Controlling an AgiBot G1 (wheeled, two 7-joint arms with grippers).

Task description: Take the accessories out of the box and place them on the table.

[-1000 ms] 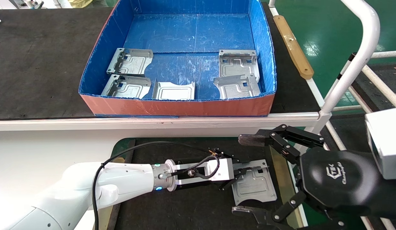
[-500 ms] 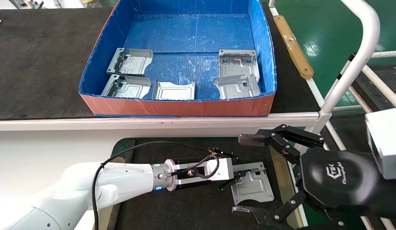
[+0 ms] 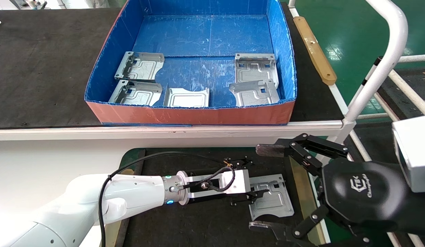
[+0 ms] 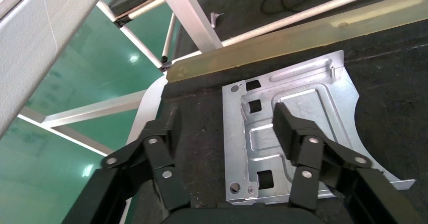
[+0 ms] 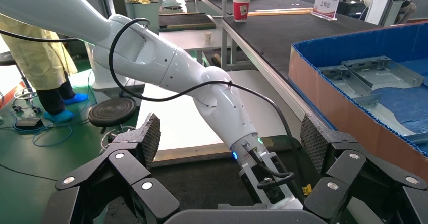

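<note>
Silver plate (image 3: 272, 200) lies on the black mat (image 3: 198, 226), unmoved; left pincer (image 3: 245, 181) has spread open, staying in place.

A wide dark-matted bench (image 3: 44, 68) with a white front edge ran across beyond the left gripper (image 3: 248, 178), with a tan wooden strip (image 3: 314, 48) along its edge, farther out and to the right. A white tube frame (image 3: 387, 51) rose over green floor (image 3: 349, 27) to the right of the right gripper (image 3: 262, 187). Well past that gripper's fingertips, a red paper cup (image 5: 241, 8) stood on a dark tabletop, and a person in a yellow coat (image 5: 35, 57) stood near a black stool (image 5: 112, 112).
</note>
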